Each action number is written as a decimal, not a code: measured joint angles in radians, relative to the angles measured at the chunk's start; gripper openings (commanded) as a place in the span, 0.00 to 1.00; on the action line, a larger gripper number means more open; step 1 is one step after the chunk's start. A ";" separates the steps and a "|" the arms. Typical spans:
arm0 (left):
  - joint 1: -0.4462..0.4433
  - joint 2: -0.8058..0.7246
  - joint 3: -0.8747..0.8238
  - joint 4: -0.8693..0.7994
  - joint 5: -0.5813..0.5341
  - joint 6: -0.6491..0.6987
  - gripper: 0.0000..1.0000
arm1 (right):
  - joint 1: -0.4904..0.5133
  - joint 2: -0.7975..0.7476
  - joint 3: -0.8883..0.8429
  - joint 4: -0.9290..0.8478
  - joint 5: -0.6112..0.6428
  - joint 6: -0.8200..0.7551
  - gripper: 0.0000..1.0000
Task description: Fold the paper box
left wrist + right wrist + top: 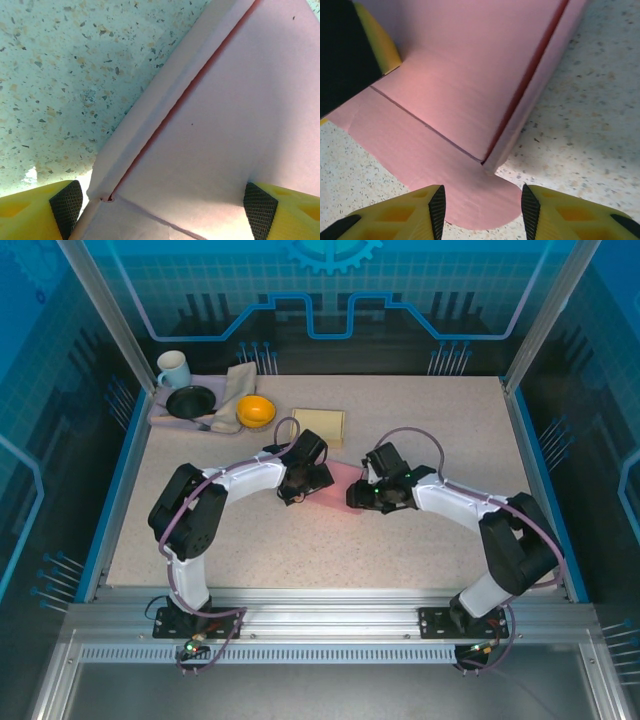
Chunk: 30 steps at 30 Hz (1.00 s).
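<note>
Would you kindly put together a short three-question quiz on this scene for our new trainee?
1. True or false: the right gripper is open above the rounded flap of the pink box.
2. The yellow bowl sits beside: A) a cloth B) a laptop C) a bottle.
3. Fill in: the mug stands at the table's back-____ corner.
Key: 1 true; 2 A; 3 left.

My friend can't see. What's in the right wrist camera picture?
A pink paper box lies on a speckled table, its rounded flap flat toward the camera. The right gripper hangs open at the bottom, yellow fingers either side of the flap's tip. A black-and-yellow finger sits against the box, top left.
</note>
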 measured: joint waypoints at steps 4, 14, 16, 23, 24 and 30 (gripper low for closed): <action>0.000 0.000 0.000 0.000 0.000 0.003 0.87 | 0.006 0.023 -0.013 0.039 -0.034 0.034 0.46; 0.000 0.000 0.000 0.001 -0.006 0.008 0.88 | 0.027 0.044 -0.020 0.072 -0.075 0.081 0.46; 0.000 0.000 0.000 0.001 -0.006 0.008 0.88 | 0.027 0.044 -0.023 0.082 -0.081 0.090 0.45; 0.000 0.000 0.000 0.002 -0.009 0.008 0.88 | 0.027 0.044 -0.024 0.089 -0.081 0.100 0.39; 0.000 0.000 0.000 0.002 -0.011 0.008 0.88 | 0.027 0.044 -0.024 0.089 -0.080 0.100 0.39; 0.000 0.000 -0.001 0.006 -0.018 0.008 0.87 | 0.027 0.046 -0.024 0.089 -0.072 0.063 0.38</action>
